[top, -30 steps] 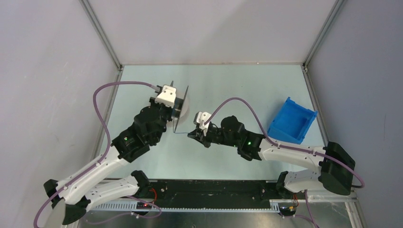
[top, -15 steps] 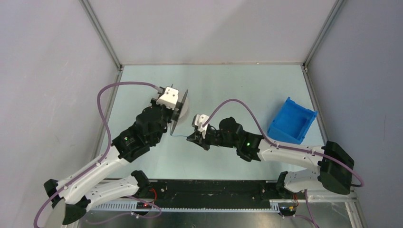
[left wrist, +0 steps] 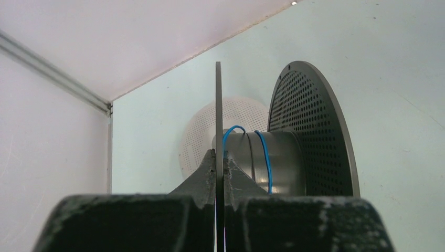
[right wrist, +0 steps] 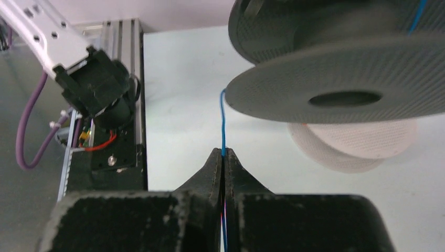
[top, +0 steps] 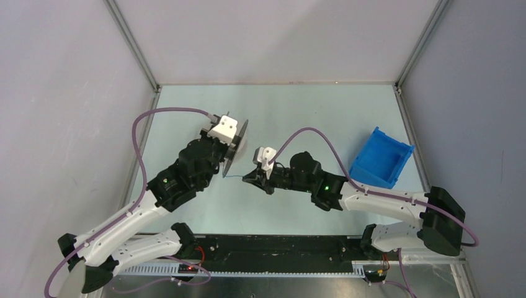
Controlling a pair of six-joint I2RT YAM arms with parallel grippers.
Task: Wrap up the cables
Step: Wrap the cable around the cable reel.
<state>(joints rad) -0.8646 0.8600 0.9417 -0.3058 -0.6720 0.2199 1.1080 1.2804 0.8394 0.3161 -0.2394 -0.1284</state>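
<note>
Left wrist view shows what the overhead one hides: the thin blue cable (left wrist: 266, 163) looped round the hub of the dark grey perforated spool (left wrist: 315, 131), whose near flange the left gripper (left wrist: 219, 157) pinches edge-on. From above, the left arm (top: 180, 177) reaches forward holding that spool on edge, the right arm (top: 322, 186) stretching leftward towards it. Its wrist camera finds the right gripper (right wrist: 224, 156) closed on the blue cable, which runs straight from its fingertips to the flange rim; a pinkish line between the fingers may be the reddish cable (right wrist: 226, 209).
</note>
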